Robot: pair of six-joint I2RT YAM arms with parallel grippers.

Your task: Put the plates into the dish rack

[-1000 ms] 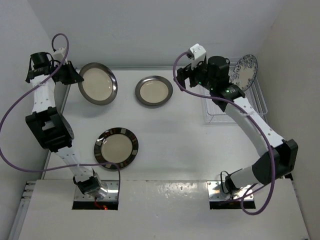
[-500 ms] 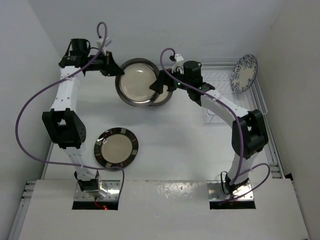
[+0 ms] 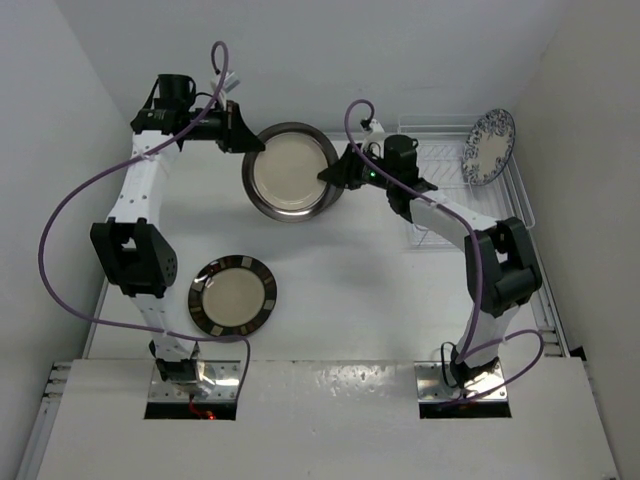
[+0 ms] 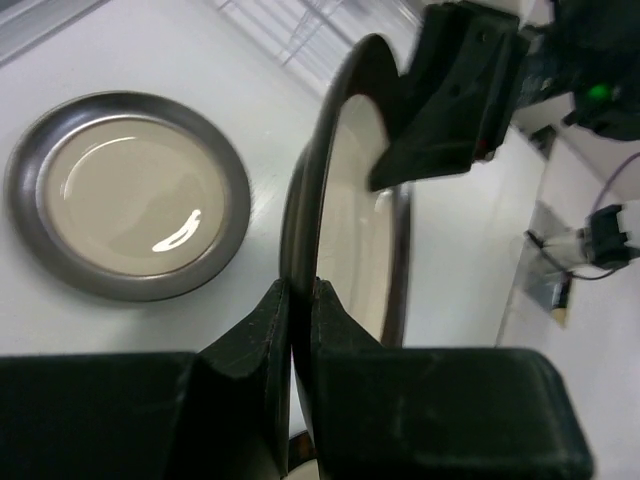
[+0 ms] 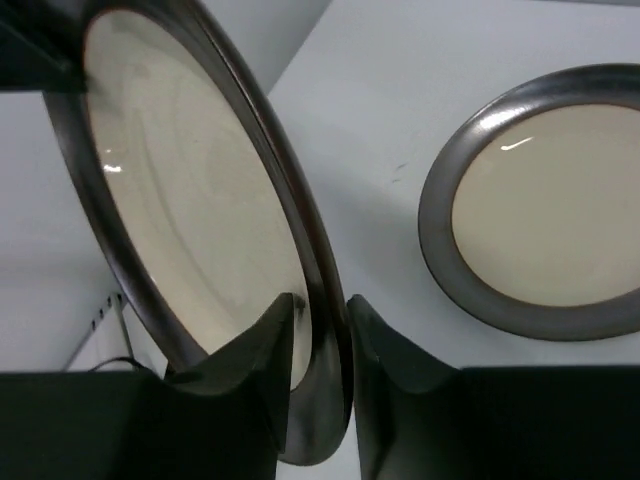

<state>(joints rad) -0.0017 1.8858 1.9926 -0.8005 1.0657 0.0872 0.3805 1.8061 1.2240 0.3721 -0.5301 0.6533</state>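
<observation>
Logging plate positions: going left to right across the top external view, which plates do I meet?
Round cream plate with dark striped rim → raised round cream plate with grey metallic rim → round white-and-blue floral plate.

Blocked across the far middle of the table point(image 3: 350, 290) by a raised plate point(image 3: 290, 172) held at a tilt, with the left gripper point(image 3: 248, 147) clamped on its left rim and the right gripper point(image 3: 331, 177) closed on the opposite rim. Below it, apart from it and mostly hidden from above, a flat grey-rimmed plate point(image 4: 125, 235) on the surface. Towards the near left, a striped plate point(image 3: 233, 296) lying flat. Open between that plate and the dish rack point(image 3: 517, 190) at the right edge, though crossed overhead by the right arm. Far right corner of the rack taken by an upright floral plate point(image 3: 489, 146); tines to its left free. Open along the near edge between the arm bases.
</observation>
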